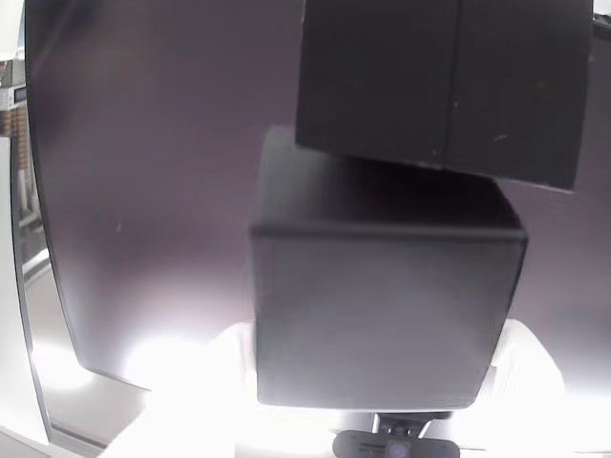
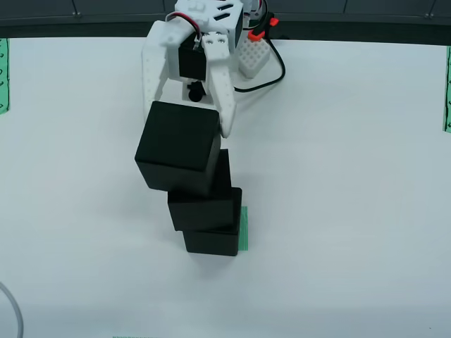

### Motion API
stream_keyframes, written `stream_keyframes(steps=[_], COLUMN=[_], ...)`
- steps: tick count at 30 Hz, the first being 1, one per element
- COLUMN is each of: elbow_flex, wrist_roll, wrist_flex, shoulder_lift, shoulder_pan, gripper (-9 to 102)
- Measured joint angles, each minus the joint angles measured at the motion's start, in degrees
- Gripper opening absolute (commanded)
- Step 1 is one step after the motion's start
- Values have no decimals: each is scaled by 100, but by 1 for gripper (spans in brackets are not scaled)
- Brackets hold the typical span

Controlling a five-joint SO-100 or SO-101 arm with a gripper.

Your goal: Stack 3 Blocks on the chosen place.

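In the overhead view, a green striped strip [image 2: 3,76] runs down the far left edge of the white table [image 2: 352,211], and a thin pale cable [image 2: 13,313] curves in at the lower left corner. Left of centre stands the stack: the bottom block [image 2: 211,241] sits on the chosen place [image 2: 244,229], of which a narrow green sliver shows along the block's right side; the middle block [image 2: 204,208] rests on it, shifted slightly left; the top block [image 2: 177,146] is above both, twisted and offset toward the upper left. The white gripper [image 2: 189,120] reaches down from the top centre of the frame, its fingers [image 2: 223,98] straddling the top block's far end; whether they press on it or stand free cannot be told. Another green strip [image 2: 447,88] marks the right edge. In the close low view, the large glossy black panel [image 1: 143,191] spans the left and background, one black cube fills the lower centre, and a second one hangs tilted at the upper right, overlapping it.
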Motion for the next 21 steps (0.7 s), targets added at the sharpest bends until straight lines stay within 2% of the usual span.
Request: stream_keyframes(steps=[16, 21], elbow_flex=[281, 536], wrist_roll=[-53, -53], wrist_flex=[-413, -308], shoulder_lift=[0, 615], shoulder_pan=[88, 88], gripper=[34, 34])
